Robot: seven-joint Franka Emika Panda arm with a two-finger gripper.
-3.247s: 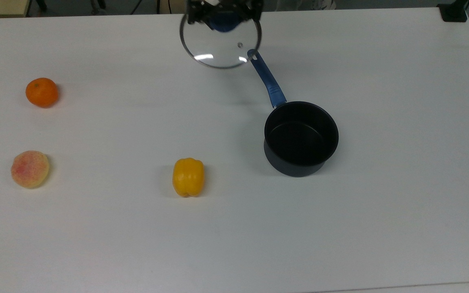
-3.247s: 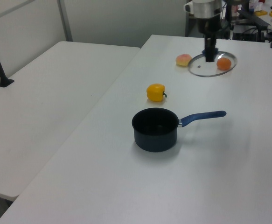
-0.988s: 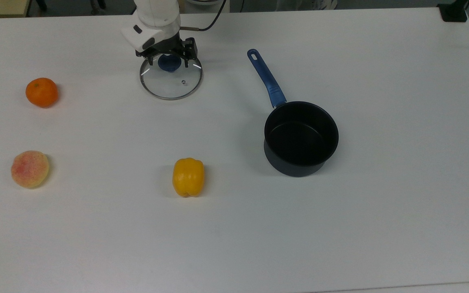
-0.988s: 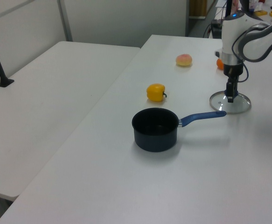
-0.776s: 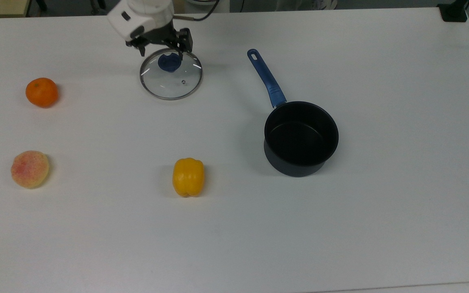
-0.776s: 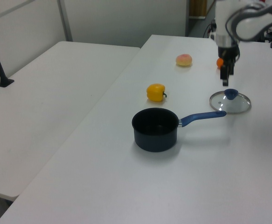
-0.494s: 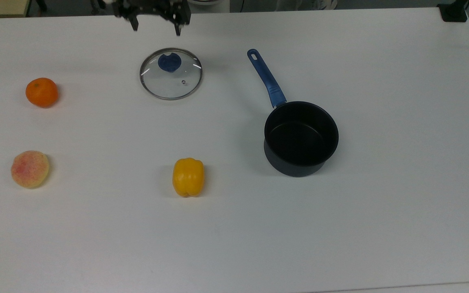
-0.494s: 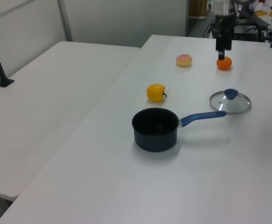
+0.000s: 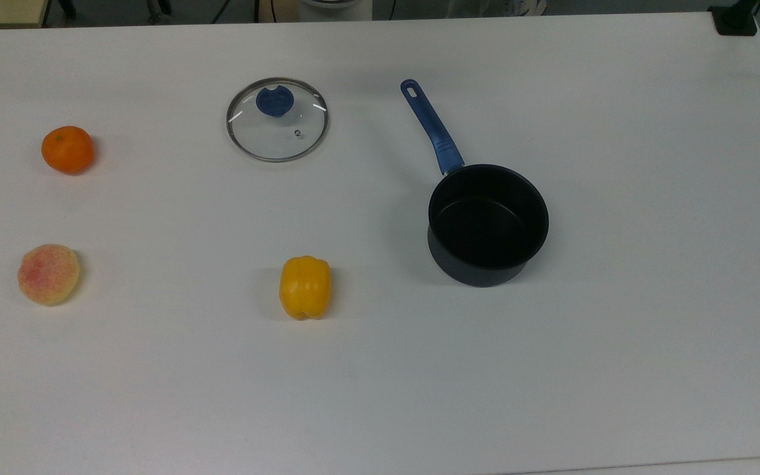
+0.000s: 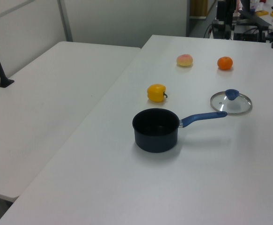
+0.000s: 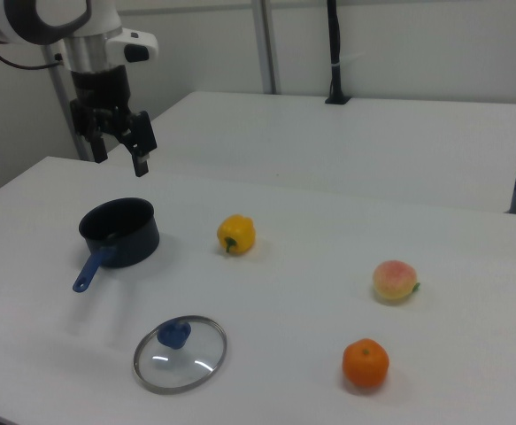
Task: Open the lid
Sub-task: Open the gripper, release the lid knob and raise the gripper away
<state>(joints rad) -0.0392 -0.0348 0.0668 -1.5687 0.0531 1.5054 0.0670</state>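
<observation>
The lid, clear glass with a metal rim and a blue knob, lies flat on the white table, apart from the saucepan. It also lies at the left view's right as the lid and near the front of the right view as the lid. The dark saucepan with its blue handle stands uncovered and empty. My gripper hangs high in the right view's upper left, open, with nothing between its fingers and well clear of the lid.
An orange and a peach lie at the top view's left. A yellow bell pepper sits near the middle. A second white table adjoins at the left view's left.
My gripper let go of the lid's knob and rose up and away, leaving the top view. The lid stays where it was set on the table.
</observation>
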